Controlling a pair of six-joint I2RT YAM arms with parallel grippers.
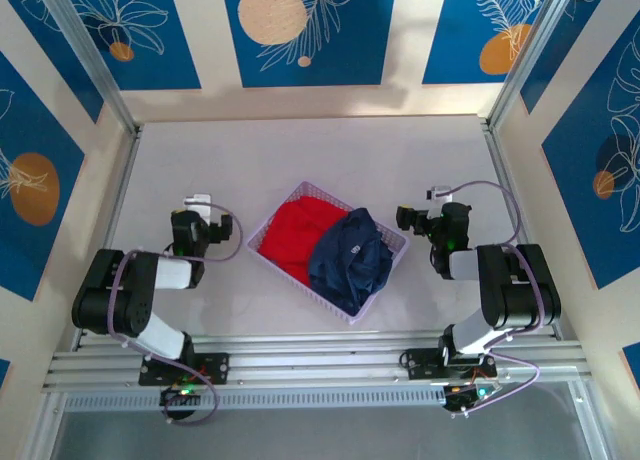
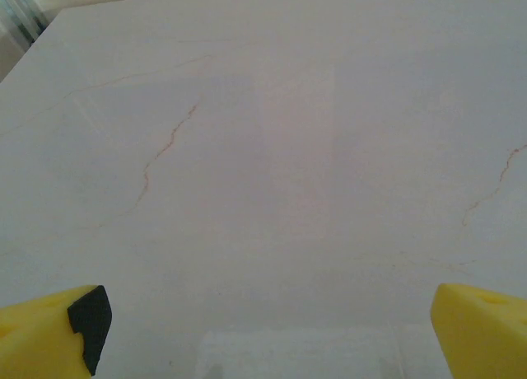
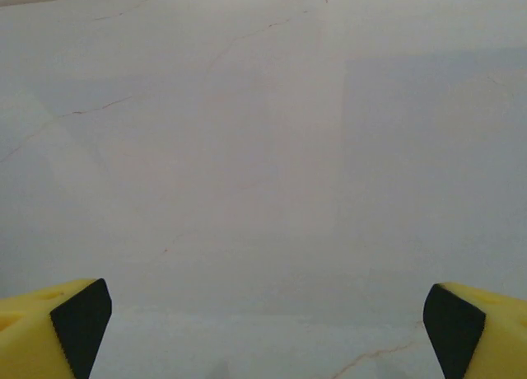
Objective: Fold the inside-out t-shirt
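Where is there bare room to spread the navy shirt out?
The widest bare patch is the table between the basket and the back wall. Narrower strips flank the basket on both sides. The basket is crowded: navy t-shirt and red garment fill it.

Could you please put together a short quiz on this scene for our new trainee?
1. True or false: the navy t-shirt is already folded.
2. What lies next to it in the basket? A) a red garment B) a white towel C) a pair of socks
3. In a few words: how do the left gripper and the right gripper stand, and what do they hold?

Key
1. False: it lies crumpled in the basket.
2. A
3. Both are open and hold nothing.
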